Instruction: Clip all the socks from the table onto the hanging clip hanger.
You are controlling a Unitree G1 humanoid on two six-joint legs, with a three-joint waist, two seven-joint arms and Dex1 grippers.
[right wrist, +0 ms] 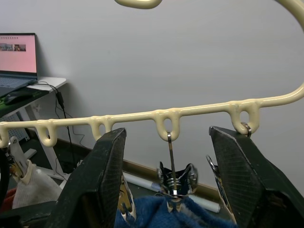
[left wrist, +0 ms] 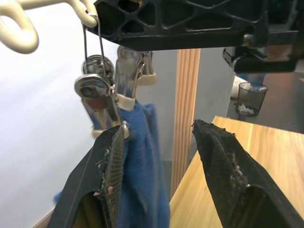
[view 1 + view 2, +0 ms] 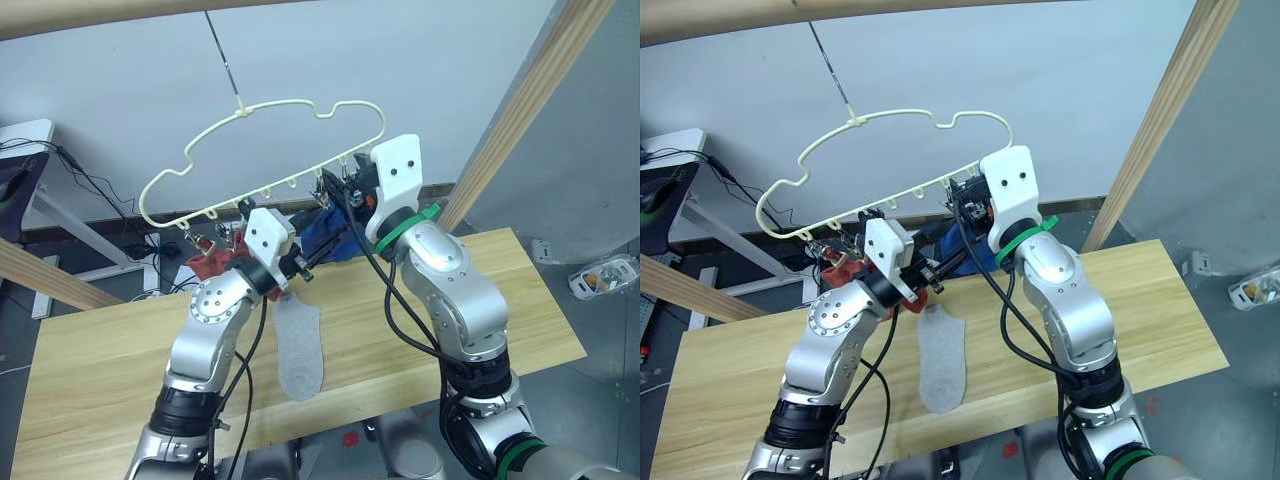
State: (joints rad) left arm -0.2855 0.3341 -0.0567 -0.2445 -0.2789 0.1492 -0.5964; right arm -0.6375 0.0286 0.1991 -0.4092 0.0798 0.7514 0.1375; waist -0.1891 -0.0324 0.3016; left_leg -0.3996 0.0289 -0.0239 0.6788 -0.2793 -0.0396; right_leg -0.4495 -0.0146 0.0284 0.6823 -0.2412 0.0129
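The socks are mostly up on the clip hanger (image 3: 262,135) already; one grey sock (image 3: 299,347) lies flat near the middle of the table (image 3: 90,380), toe toward the front edge. A blue sock (image 2: 142,166) hangs from a metal clip (image 2: 97,97), and rust red socks (image 3: 840,268) hang toward the hanger's left end. The left gripper (image 2: 159,171) sits just beside the blue sock with its fingers spread, one finger against the cloth, pinching nothing; the right gripper (image 1: 168,166) is spread too, either side of a clip wire under the hanger's bar, closed on nothing. The grey sock looks light, limp and unbreakable, so it should fold and dangle when lifted; I would take it by the cuff edge, pinching both layers; the hanger seems free to swing, so steadying a clip may help.
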